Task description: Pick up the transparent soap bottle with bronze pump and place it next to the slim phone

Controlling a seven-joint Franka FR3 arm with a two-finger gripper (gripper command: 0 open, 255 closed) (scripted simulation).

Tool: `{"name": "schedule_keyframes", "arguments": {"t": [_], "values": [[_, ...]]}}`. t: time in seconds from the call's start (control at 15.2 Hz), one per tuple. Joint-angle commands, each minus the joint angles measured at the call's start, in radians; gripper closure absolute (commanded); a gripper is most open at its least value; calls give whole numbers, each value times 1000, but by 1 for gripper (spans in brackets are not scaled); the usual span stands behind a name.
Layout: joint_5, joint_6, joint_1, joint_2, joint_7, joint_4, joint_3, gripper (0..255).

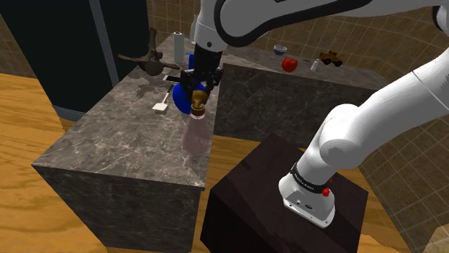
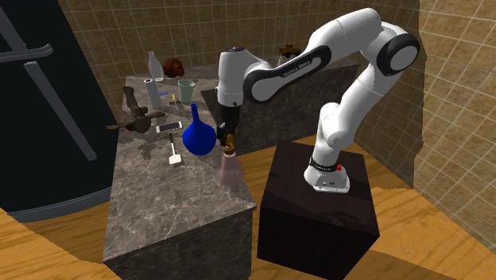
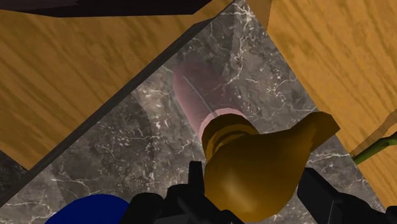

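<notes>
The dark marbled table carries one round blue vase. Just beside the vase, near the table edge that faces the stand, is one bottle, with a clear, pink-tinted body that widens toward its base and a bronze pump on top. The bottle is upright, long axis vertical and pump uppermost, and the claw pinches the pump head between its two fingers, the spout jutting past one of them, while one slim white phone lies flat beyond the vase, well apart from the bottle.
</notes>
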Motion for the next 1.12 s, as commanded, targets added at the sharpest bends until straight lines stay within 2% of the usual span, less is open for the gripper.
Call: {"name": "schedule_keyframes", "arguments": {"t": [0.0, 1.06], "values": [[-2, -30, -1, -7, 1, 23, -3, 255], [-18, -249, -8, -32, 15, 217, -23, 255]]}}
